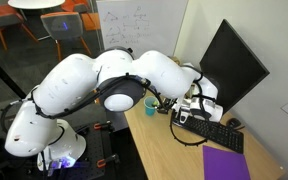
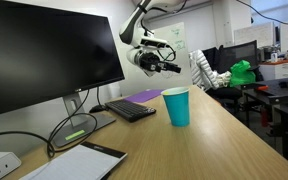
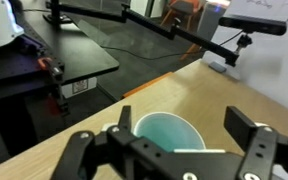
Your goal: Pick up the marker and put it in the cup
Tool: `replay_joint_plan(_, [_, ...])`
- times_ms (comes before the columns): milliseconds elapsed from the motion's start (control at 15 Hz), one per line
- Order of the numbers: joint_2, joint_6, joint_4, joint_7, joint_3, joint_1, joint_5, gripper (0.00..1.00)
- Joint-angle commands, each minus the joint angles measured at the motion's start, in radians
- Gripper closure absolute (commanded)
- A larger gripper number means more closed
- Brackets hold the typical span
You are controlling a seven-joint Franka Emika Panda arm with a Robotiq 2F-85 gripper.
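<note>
Teal cup (image 2: pixel 176 106) upright on wooden desk (image 2: pixel 224 140), mouth up, pale inside.

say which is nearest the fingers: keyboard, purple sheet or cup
The small teal round cup: the wrist view shows its open mouth between the fingers, while the black keyboard and purple sheet lie outside it.

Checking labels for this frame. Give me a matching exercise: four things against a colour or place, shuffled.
Things:
1 cup
2 keyboard
3 pad
4 gripper

Colour or place:
A purple
B black, flat in front of the monitor
C raised in the air above the desk
D teal

Pairs: 1-D, 2-B, 3-A, 4-C
</note>
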Motion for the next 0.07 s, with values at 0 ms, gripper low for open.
replay_joint_plan(0, [-0.076,0.051,-0.032,-0.013,-0.031,0.042,-0.098,0.00])
